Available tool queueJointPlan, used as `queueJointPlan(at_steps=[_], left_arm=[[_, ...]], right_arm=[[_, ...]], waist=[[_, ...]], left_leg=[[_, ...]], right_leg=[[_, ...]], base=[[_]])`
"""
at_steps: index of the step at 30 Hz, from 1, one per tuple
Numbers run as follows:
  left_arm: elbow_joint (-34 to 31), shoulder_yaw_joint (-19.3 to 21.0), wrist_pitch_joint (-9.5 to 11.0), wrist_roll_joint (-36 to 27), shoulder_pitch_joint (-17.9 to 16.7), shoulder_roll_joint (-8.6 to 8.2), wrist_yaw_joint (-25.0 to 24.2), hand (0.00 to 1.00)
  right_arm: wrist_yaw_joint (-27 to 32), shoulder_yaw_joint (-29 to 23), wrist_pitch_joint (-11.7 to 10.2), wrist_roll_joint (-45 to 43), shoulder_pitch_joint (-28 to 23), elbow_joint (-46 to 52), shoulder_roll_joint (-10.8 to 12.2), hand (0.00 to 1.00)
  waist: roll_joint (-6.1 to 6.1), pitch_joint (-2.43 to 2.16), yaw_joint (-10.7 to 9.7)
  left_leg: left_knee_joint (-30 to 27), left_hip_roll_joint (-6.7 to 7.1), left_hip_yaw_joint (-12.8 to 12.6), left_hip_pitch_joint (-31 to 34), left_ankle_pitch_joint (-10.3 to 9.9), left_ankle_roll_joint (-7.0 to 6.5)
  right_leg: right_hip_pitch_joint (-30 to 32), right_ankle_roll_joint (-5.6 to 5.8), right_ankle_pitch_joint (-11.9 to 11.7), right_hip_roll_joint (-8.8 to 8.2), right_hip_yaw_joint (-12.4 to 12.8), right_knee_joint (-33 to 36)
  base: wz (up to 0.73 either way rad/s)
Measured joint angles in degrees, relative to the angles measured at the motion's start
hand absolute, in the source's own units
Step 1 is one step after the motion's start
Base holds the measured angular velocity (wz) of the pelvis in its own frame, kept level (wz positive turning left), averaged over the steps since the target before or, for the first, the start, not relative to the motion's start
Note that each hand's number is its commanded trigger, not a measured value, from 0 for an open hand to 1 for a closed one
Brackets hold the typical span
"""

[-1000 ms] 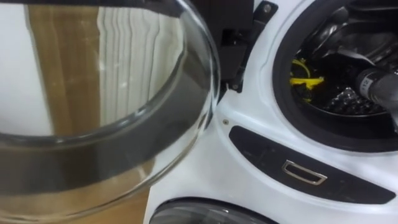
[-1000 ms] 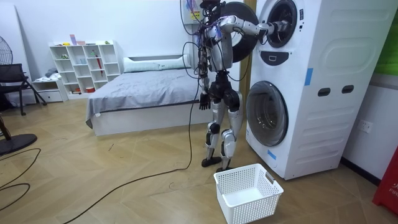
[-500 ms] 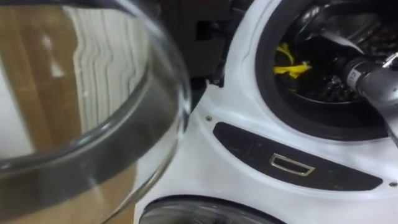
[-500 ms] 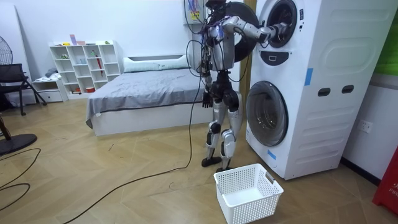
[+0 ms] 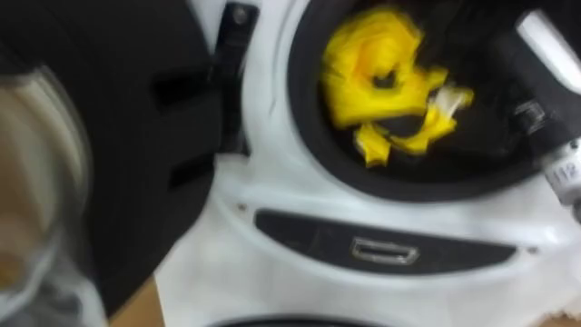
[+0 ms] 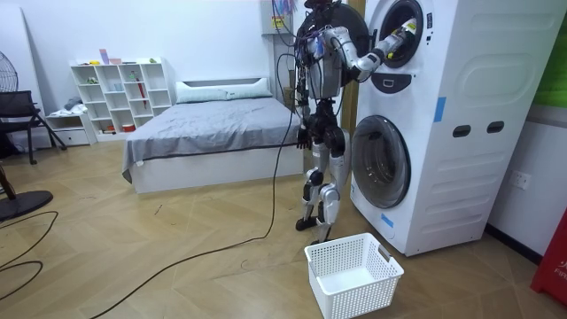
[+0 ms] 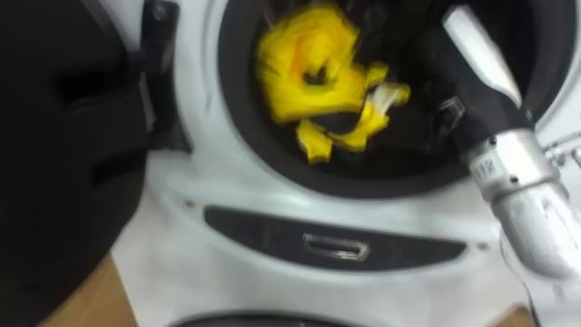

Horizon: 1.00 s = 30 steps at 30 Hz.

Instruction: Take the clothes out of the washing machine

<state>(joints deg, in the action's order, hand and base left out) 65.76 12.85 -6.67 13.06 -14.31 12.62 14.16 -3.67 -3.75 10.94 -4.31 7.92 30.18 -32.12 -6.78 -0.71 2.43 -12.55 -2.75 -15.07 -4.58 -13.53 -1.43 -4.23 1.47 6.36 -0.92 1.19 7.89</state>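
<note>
A yellow cloth (image 5: 377, 68) hangs bunched in the round mouth of the upper washing machine (image 6: 443, 53), with a white scrap at its right edge. My right arm comes in from the lower right and runs into the drum. My right hand (image 7: 434, 86) is dark against the drum, right beside the cloth, and the cloth hangs lifted from it. In the room view the yellow cloth (image 6: 409, 28) shows at the end of that arm. My left hand (image 6: 304, 140) hangs by my hip.
The upper machine's door (image 5: 109, 163) stands swung open on my left, its dark inner side towards me. A dark panel with a handle (image 5: 385, 252) sits below the drum. A white laundry basket (image 6: 353, 275) stands on the floor before the lower machine (image 6: 381, 161).
The yellow cloth has come from deep in the drum up to its mouth. I have turned and leaned closer to the machine, so the view has shifted onto the drum.
</note>
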Motion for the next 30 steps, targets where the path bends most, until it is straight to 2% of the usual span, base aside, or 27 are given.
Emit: queueJointPlan(at_steps=[2,3,6,14,15,19,24,30], left_arm=[[0.3,0.0,0.0,0.0,-1.2,-0.27,0.5,0.00],[0.4,0.0,0.3,-0.1,-1.6,-0.55,0.5,0.00],[0.6,0.0,0.9,0.0,-1.6,-0.68,0.5,0.00],[0.4,1.7,1.1,0.0,-1.9,-1.01,0.4,0.00],[0.2,2.4,1.5,0.0,-1.9,-1.03,0.4,0.00],[-0.3,3.0,3.1,0.0,-2.0,-1.03,0.7,0.00],[0.2,3.0,4.2,0.0,-2.1,-1.03,1.5,0.00],[0.5,3.0,4.6,0.0,-2.7,-0.99,1.5,0.00]], right_arm=[[0.1,0.0,-2.1,0.0,-1.7,1.1,0.0,1.00],[0.2,-0.2,-2.9,0.6,-2.6,1.7,0.0,1.00],[-0.1,-1.0,-3.9,3.8,-2.8,1.9,0.1,1.00],[-2.1,-6.4,-4.1,14.9,-6.7,6.6,0.9,1.00],[-2.1,-7.1,-4.9,15.4,-7.8,7.1,1.0,1.00],[-2.1,-9.3,-5.5,17.5,-10.3,8.9,1.1,1.00],[-2.5,-11.2,-7.2,21.1,-12.1,8.9,0.9,1.00],[-3.7,-13.0,-8.4,24.6,-13.7,8.8,0.8,1.00]], waist=[[0.16,0.12,-0.7],[0.53,0.38,-1.1],[0.74,0.60,-1.3],[0.80,0.56,-2.1],[0.83,0.54,-2.1],[1.11,0.42,-2.3],[1.37,0.33,-2.8],[1.40,0.35,-3.8]], left_leg=[[0.6,0.16,0.3,-0.6,0.0,0.00],[1.3,0.16,0.4,-1.1,0.0,-0.04],[1.6,0.12,0.3,-1.1,0.0,-0.08],[2.1,-0.26,0.5,-0.9,0.0,-0.11],[2.1,-0.30,0.5,-1.0,0.0,-0.11],[2.2,-0.30,1.1,-1.0,0.0,-0.11],[2.2,-0.15,1.4,-1.1,0.0,-0.11],[2.1,-0.15,1.7,-1.1,0.0,-0.13]], right_leg=[[-0.3,-0.03,0.0,0.04,-1.3,-0.1],[-0.8,-0.05,0.0,0.18,-1.3,-0.1],[-0.5,-0.18,0.2,0.36,-1.3,-0.1],[0.2,-0.28,0.2,1.22,-2.3,0.2],[0.2,-0.28,0.2,1.26,-2.3,0.3],[0.2,-0.28,0.2,1.27,-2.3,0.8],[-0.1,-0.28,0.2,1.05,-2.3,0.7],[-0.4,-0.28,0.2,1.03,-2.3,0.7]], base=[[-0.13],[0.00],[-0.03],[0.01],[0.05],[0.08],[0.08],[0.06]])
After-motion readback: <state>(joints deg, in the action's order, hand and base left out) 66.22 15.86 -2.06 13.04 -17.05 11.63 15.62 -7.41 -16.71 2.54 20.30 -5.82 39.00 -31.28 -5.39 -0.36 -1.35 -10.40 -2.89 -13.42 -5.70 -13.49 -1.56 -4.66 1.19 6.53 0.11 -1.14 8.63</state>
